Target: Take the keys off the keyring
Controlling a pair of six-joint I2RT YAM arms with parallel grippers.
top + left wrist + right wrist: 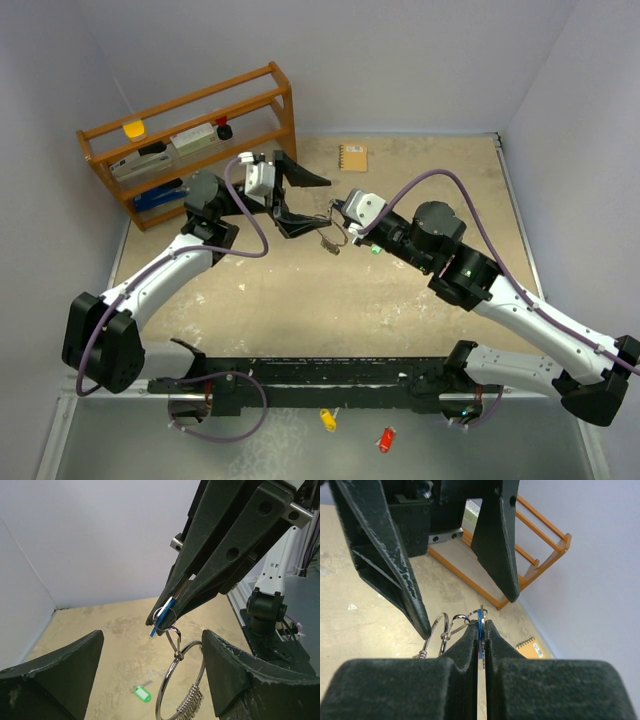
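Observation:
My right gripper is shut on the blue-tag key, held above the table. The silver keyring hangs from that key by a small clip, with a row of metal bits at its bottom. It also shows in the right wrist view and the top view. My left gripper is open, with one finger on each side of the hanging ring and touching nothing. The green-tag key lies loose on the table below, off the ring; it also shows in the top view.
An orange wooden rack with small items stands at the back left. A small notebook lies at the back centre. A yellow tag and a red tag lie near the front edge behind the arm bases.

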